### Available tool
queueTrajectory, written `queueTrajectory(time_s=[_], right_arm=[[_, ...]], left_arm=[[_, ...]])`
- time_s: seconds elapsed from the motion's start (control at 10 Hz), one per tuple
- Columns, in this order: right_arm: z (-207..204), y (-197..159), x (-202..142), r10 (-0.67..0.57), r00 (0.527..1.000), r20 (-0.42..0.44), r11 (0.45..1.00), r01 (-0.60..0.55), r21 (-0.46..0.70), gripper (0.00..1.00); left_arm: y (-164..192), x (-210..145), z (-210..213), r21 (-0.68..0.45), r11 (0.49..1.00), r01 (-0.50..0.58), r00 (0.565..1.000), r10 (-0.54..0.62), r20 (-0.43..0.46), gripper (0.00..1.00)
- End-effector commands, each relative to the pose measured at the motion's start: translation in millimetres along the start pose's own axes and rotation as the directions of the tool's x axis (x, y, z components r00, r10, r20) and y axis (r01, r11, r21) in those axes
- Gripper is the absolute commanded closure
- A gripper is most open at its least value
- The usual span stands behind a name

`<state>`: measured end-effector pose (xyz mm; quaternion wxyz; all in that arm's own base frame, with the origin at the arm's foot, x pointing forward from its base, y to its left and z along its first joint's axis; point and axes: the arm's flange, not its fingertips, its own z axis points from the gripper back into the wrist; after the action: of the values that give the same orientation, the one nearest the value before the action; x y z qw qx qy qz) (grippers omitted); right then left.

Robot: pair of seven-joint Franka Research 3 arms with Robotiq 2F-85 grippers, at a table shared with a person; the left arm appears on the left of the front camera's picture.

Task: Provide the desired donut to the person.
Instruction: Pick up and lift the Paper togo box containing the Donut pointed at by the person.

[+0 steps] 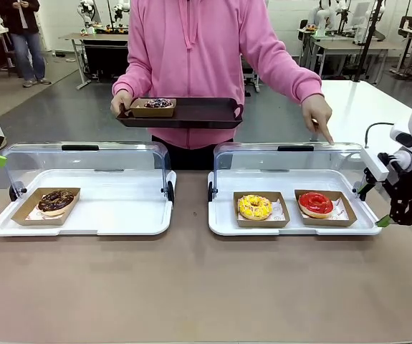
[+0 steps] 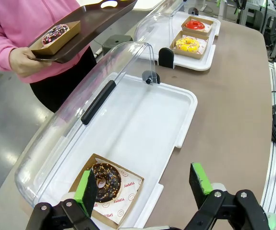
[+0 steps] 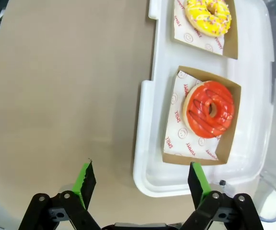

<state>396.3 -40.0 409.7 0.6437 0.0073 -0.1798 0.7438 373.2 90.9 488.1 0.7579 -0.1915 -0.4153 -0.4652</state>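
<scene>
The right gripper [image 3: 140, 173] has its green fingers spread wide and empty, hanging over the rim of the white plastic display tray [image 3: 145, 158], and the left gripper [image 2: 142, 181] is just as open and empty. The person's hand [image 1: 319, 113] points at the red-glazed ring donut [image 3: 209, 109] in its brown cardboard boat [image 3: 234, 120] on that tray. So come in low and you'll clip the rim, pinch high and you'll squash the glaze.

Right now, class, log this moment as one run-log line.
person's hand: pointing toward red donut | left gripper: open, near chocolate donut | right gripper: open, by red donut
</scene>
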Motion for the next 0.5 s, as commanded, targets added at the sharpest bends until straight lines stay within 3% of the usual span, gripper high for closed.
queueTrajectory(time_s=[0.0, 0.4], right_arm=[[4.0, 1.9, -1.9, 0.010, 1.000, -0.014, 1.000, -0.010, 0.007, 0.00], [-25.3, -19.2, -3.3, 0.006, 0.999, 0.048, 1.000, -0.006, -0.015, 0.00]], left_arm=[[0.4, -0.4, 0.0, 0.004, 1.000, -0.007, 1.000, 0.007, 0.005, 0.00], [0.4, -0.4, 0.0, 0.004, 1.000, -0.007, 1.000, 0.007, 0.005, 0.00]])
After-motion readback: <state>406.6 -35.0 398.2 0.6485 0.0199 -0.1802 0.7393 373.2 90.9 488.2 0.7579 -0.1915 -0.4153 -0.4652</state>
